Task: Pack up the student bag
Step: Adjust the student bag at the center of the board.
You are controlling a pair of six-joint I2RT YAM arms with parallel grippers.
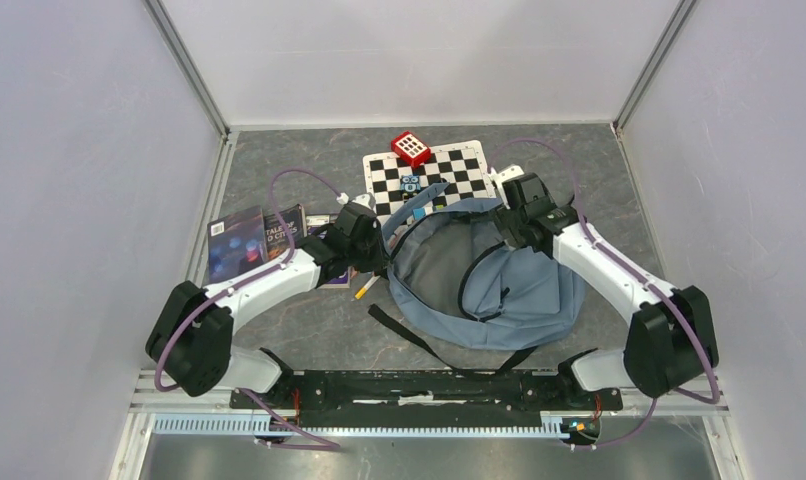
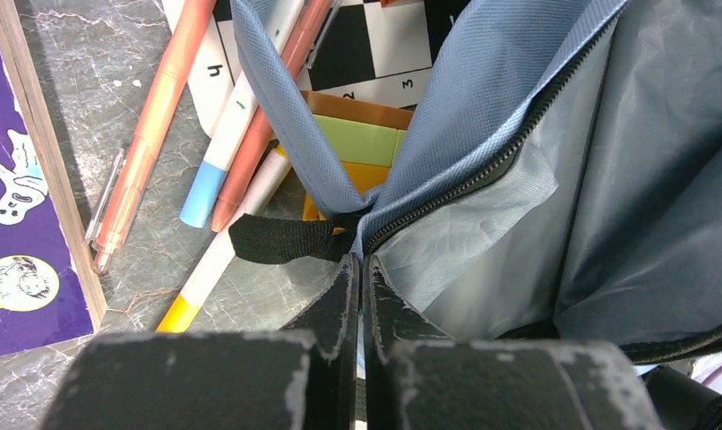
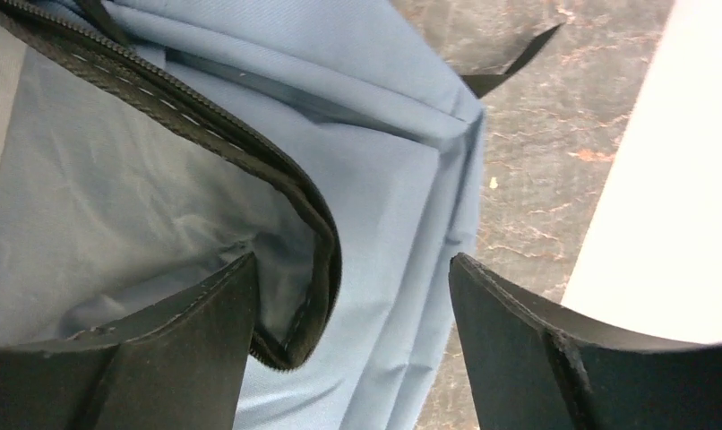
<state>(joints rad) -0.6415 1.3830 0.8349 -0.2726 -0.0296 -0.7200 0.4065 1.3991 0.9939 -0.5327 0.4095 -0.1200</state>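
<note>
The student bag [image 1: 499, 285], blue-grey with black straps, lies open in the middle of the table, its grey lining showing. My left gripper [image 1: 379, 250] is at the bag's left rim. In the left wrist view this gripper [image 2: 362, 264] is shut, with a thin fold of the bag [image 2: 608, 134] pinched where the zipper ends by a black tab. My right gripper [image 1: 501, 225] is at the bag's far right rim. In the right wrist view it [image 3: 353, 269] stands open, and the bag's zipper edge [image 3: 313, 224] hangs loose between the fingers.
A chequered mat [image 1: 459, 170] with a red block [image 1: 410, 148] lies behind the bag. Books [image 1: 237, 240] lie to the left. Several pens [image 2: 151, 134], a purple book [image 2: 17, 206] and an orange-green pad [image 2: 357, 139] sit beside the left rim. A black strap [image 1: 409, 335] trails toward the arm bases.
</note>
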